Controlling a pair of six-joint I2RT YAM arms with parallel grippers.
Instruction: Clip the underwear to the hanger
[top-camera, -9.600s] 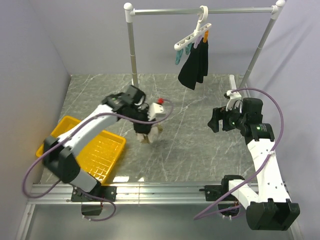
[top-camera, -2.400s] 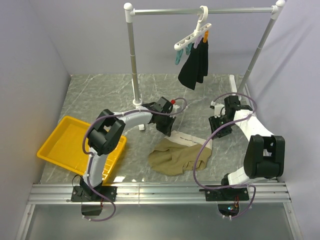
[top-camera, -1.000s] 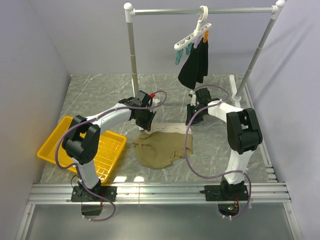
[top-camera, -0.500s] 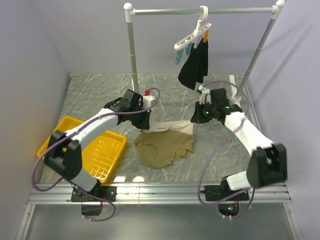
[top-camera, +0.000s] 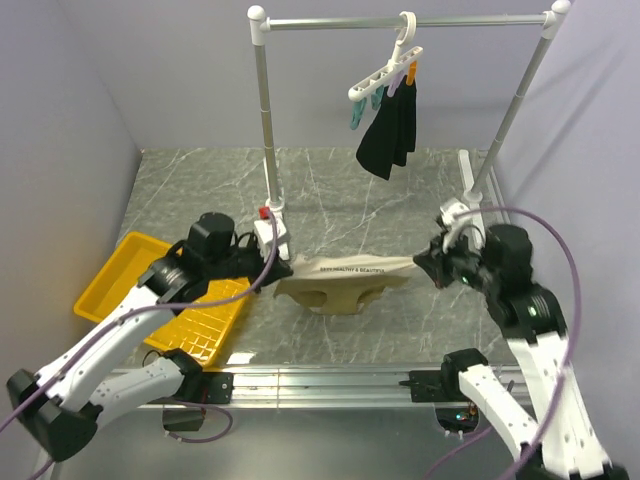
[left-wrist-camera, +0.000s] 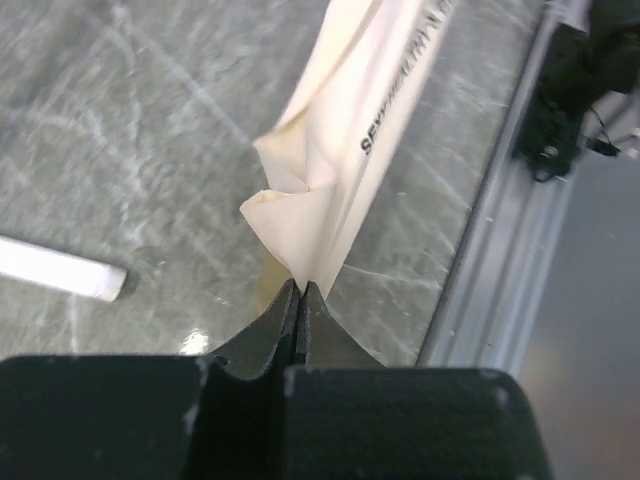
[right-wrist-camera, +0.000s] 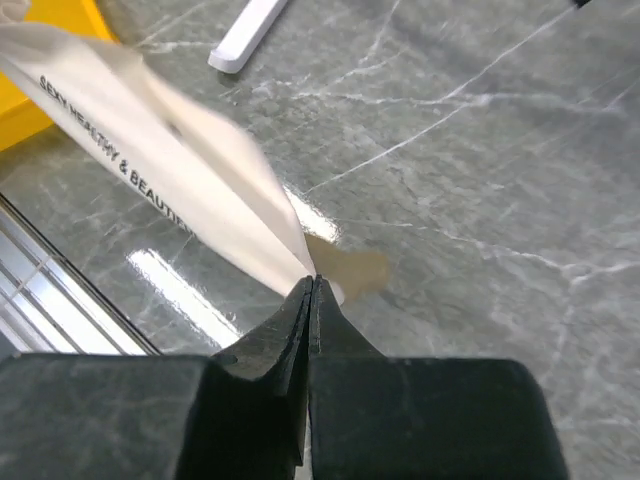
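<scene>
The tan underwear hangs stretched above the table between both arms, its cream waistband with black lettering on top. My left gripper is shut on the waistband's left end. At the right end, my right gripper is shut on the band too. In each wrist view the jaws pinch the cream fabric at their tips, left gripper, right gripper. The white hanger with coloured clips hangs from the rail at the back, well above and behind the underwear.
A black garment hangs clipped to the hanger. The silver rail stands on two poles, the left pole just behind my left gripper. A yellow tray lies at the left under my left arm.
Both arms have pulled back toward the near edge and lifted the underwear off the table, stretching it taut between them. The right gripper closed on the waistband.
</scene>
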